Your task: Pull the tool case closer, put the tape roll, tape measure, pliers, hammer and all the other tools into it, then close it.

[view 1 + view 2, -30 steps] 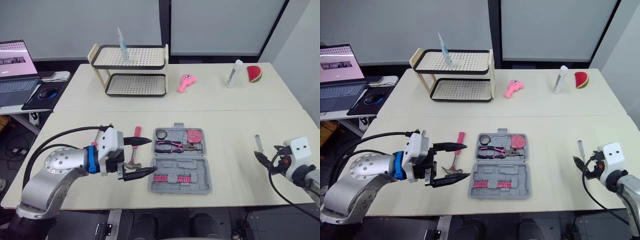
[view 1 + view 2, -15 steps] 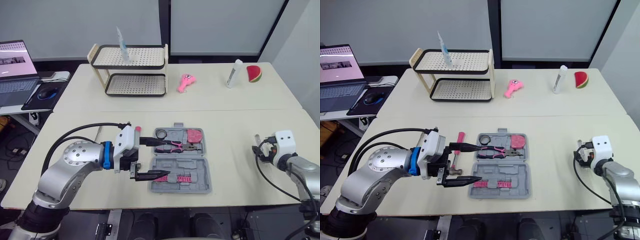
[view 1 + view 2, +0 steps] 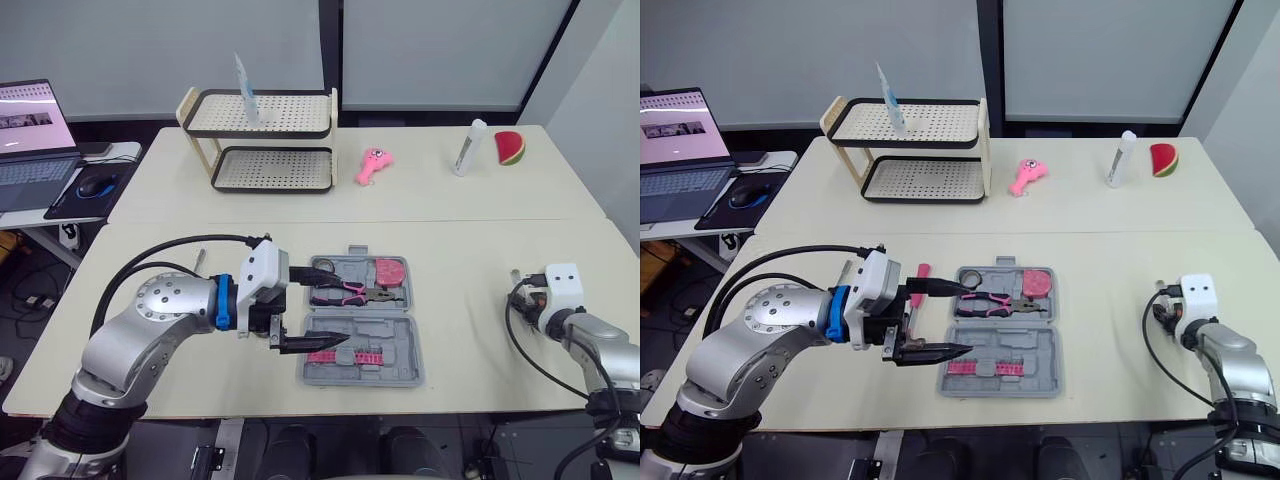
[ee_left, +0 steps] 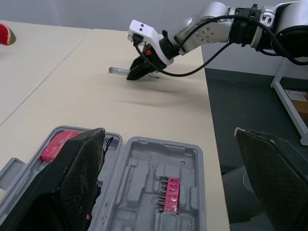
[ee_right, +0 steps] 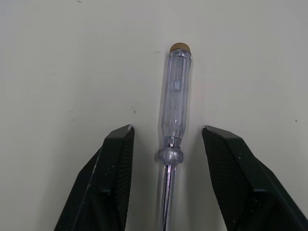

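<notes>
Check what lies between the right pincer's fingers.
A clear-handled screwdriver lies on the table between the open fingers of the right pincer, touching neither, as the right wrist view shows.

**Tool case** [image 3: 362, 335], centre of the head view: grey moulded plastic, matt. **Screwdriver** [image 5: 174, 96]: clear glossy plastic handle, brass-coloured end cap, bright metal shaft. **Fingers** [image 5: 113, 187] of the right gripper [image 5: 166, 128]: black, matt, finely grained. **Table** [image 3: 470, 330]: cream, smooth, low sheen. **Two-tier rack** [image 3: 290, 115], upper left: perforated cream trays, black rims. **Pliers** [image 3: 345, 292]: pink-and-black grips.
</notes>
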Controlling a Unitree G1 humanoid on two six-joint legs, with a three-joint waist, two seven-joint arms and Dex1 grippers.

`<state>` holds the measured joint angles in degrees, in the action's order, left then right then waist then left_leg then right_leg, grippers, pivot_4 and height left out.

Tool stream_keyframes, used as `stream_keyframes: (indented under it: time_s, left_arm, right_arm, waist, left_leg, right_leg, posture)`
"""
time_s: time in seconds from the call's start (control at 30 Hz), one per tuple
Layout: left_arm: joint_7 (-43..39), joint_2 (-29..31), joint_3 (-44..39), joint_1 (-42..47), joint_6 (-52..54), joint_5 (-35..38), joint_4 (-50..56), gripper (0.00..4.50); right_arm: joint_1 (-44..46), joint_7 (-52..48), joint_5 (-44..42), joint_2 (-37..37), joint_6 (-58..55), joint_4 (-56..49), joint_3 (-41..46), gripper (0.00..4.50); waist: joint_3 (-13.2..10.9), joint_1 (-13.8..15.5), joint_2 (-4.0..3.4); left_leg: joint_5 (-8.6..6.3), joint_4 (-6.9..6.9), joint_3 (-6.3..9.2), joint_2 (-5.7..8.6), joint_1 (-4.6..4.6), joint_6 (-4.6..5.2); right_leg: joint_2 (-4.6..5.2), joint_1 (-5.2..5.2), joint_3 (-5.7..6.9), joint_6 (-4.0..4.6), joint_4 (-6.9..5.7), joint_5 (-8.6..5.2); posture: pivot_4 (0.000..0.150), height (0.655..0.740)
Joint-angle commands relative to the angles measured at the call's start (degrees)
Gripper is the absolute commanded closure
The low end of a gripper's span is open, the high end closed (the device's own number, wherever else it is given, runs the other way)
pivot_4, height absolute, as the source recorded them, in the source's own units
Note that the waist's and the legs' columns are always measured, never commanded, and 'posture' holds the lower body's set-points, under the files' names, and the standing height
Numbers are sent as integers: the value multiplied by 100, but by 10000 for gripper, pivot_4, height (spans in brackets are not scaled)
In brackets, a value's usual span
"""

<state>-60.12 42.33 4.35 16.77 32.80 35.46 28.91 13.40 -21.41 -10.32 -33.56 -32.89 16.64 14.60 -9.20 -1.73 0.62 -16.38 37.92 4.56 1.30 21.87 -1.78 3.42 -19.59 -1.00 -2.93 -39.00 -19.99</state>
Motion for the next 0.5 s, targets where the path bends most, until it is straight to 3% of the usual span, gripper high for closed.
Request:
stream_keyframes:
  time_s: [0.03,0.5]
  left_arm:
    - [55,-38,-5,80,33,94,202,0]
    - [24,203,-275,-11,-65,20,60,0]
  right_arm:
    - [-36,102,-34,14,-23,35,165,27803]
    - [-139,172,-144,135,-65,-181,321,40732]
  waist:
    - [0,1,0]
    - [0,10,0]
  left_leg:
    - [0,0,0,0,0,0]
    - [0,1,1,0,1,0]
  right_leg:
    - [0,0,1,0,0,0]
    - [0,1,0,0,0,0]
  posture:
    - [1500,7356]
    - [1500,7356]
